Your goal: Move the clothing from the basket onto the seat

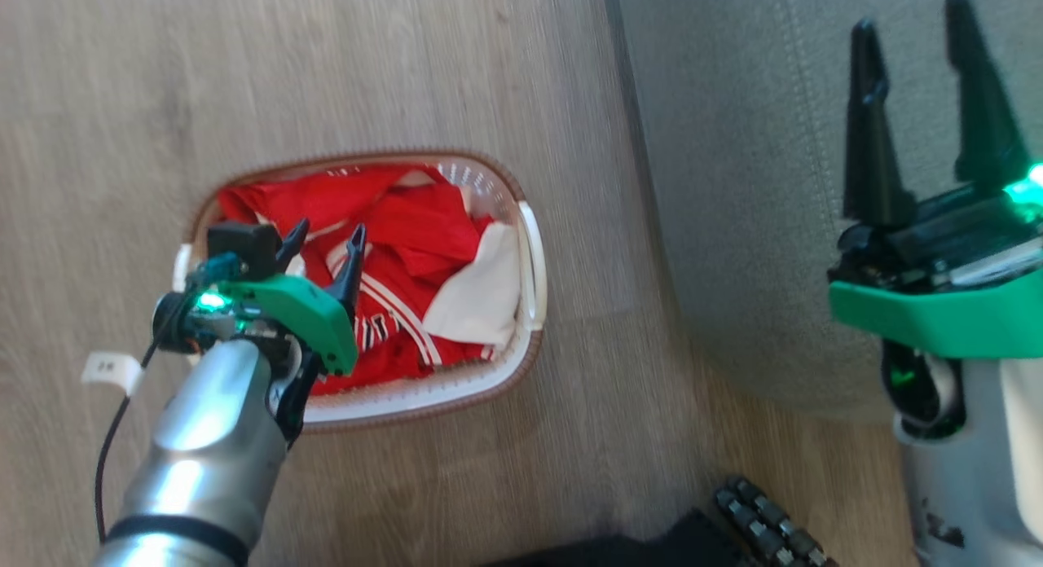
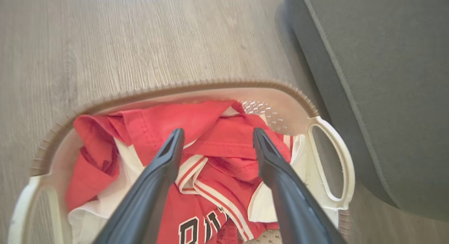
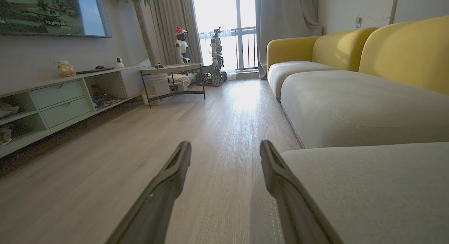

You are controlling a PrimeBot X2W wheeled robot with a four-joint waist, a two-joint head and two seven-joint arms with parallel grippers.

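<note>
The red clothing (image 1: 407,249) with white trim lies bunched in the white basket (image 1: 534,257) on the wood floor. My left gripper (image 1: 327,241) hangs open just above the pile, nothing between its fingers. From the left wrist the clothing (image 2: 217,142) shows black-and-white lettering, and the basket (image 2: 336,156) rim curves around it, with the open left gripper (image 2: 217,139) over the folds. The grey-green seat (image 1: 750,184) lies right of the basket. My right gripper (image 1: 913,41) is open above the seat, holding nothing; the right wrist view shows this gripper (image 3: 226,149) at the seat (image 3: 368,188) edge.
A long sofa with yellow backs (image 3: 350,93) runs along the right wall. A low media cabinet (image 3: 63,96) and a side table (image 3: 172,68) stand at the left, with bare wood floor between. Dark wheel parts of my base (image 1: 766,518) sit at the bottom.
</note>
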